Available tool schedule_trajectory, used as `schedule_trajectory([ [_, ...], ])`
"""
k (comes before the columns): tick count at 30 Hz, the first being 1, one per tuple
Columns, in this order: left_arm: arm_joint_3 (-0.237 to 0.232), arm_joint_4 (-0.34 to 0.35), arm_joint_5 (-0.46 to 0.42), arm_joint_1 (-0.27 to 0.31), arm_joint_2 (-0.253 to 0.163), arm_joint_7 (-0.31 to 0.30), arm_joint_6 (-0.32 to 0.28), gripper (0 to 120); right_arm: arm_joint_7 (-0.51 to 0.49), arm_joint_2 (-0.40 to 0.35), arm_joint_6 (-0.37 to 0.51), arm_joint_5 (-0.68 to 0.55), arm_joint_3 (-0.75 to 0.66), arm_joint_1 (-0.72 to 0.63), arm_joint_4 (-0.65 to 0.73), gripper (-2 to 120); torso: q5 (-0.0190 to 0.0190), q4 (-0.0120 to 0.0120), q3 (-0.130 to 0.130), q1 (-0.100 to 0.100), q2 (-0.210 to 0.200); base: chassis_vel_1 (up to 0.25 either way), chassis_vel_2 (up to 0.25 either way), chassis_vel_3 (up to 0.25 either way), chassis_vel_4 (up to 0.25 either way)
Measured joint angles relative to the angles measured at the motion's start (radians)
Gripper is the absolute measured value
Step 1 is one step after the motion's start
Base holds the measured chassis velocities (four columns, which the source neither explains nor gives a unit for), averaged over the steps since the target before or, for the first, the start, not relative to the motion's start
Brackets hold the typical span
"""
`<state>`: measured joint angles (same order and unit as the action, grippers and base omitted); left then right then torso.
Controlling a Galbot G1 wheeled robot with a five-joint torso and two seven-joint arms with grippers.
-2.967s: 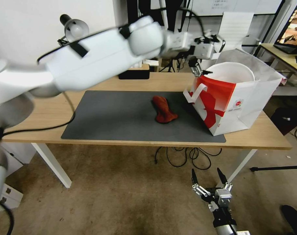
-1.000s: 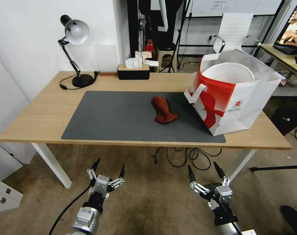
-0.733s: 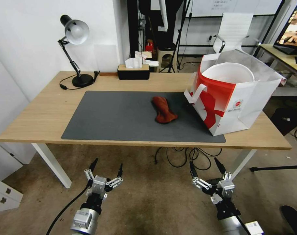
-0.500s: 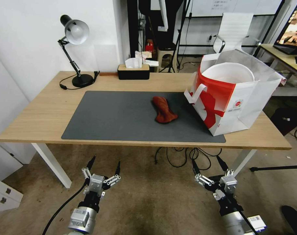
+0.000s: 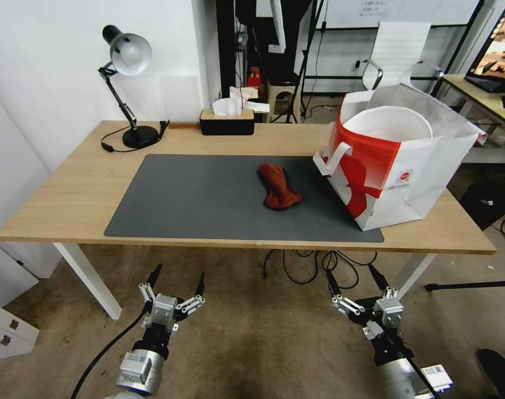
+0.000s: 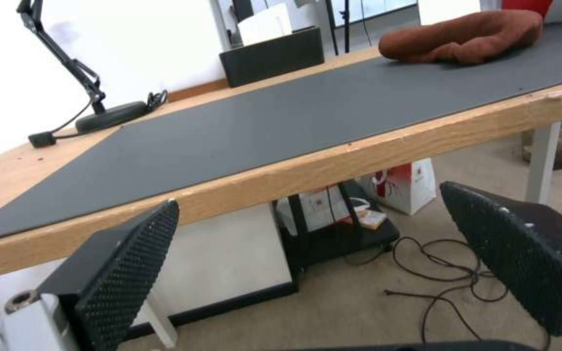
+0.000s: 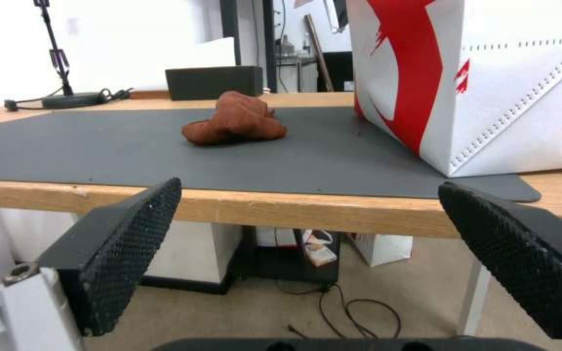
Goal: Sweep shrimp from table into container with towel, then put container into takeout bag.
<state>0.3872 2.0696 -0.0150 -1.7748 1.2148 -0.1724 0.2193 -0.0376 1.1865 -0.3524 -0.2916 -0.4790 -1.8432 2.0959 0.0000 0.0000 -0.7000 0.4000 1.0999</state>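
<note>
The left arm has swung away from the bag (image 5: 399, 166) and now hangs below the worktop (image 5: 69, 205) edge, left gripper (image 5: 174, 280) open, right gripper (image 5: 356, 277) open too. The container (image 5: 388, 123) sits inside the bag, the towel (image 5: 278, 186) just beside it; the task looks finished.

Desk lamp (image 5: 127, 55), tissue box (image 5: 227, 122), chair (image 5: 399, 47)
</note>
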Motion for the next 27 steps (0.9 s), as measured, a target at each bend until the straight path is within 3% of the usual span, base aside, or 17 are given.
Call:
schedule_trajectory([
  [27,-0.001,0.001,-0.001,0.001,-0.001,-0.001,-0.002,100,-0.001,0.000,-0.002,0.002,0.001,0.000,-0.001,100,0.0000,0.0000,0.000,0.000,0.000,0.000,0.000,0.000,0.000],
])
